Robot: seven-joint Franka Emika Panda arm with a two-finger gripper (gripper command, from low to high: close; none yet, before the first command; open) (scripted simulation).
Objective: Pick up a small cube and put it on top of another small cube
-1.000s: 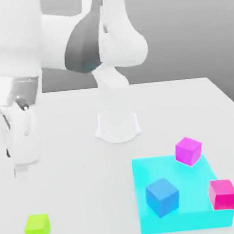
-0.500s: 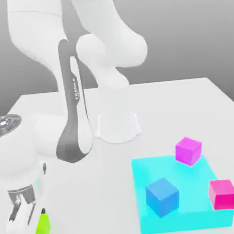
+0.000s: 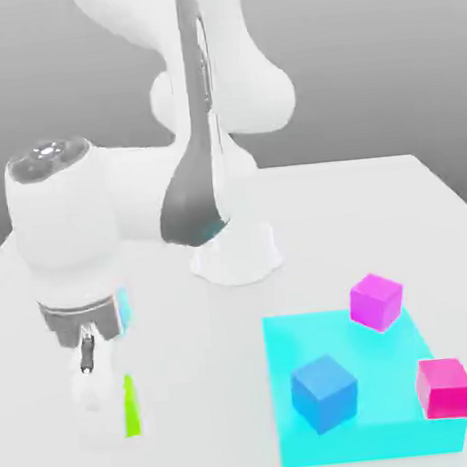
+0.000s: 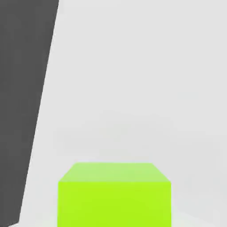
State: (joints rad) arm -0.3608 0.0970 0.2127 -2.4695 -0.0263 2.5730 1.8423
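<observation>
The lime-green small cube (image 3: 131, 406) shows as a narrow green sliver at the exterior view's lower left, over the white table (image 3: 198, 452). My gripper (image 3: 115, 420) points downward and is shut on it. In the hand view the same small cube (image 4: 114, 195) sits close up between the jaws, with white table behind it. A magenta cube (image 3: 376, 301) and a pink cube (image 3: 444, 388) rest on the cyan platform (image 3: 378, 440) at the exterior view's lower right, well away from my gripper.
A blue cube (image 3: 324, 392) sits on the cyan platform to the left of the two pinkish cubes. The arm's white base (image 3: 235, 252) stands mid-table, and its links arch over the left half. The table's edge runs beside a dark floor (image 4: 22, 88).
My gripper came down over the lime-green cube and shut on it. Hand and cube now sit higher and further towards the exterior view's right than half a second ago.
</observation>
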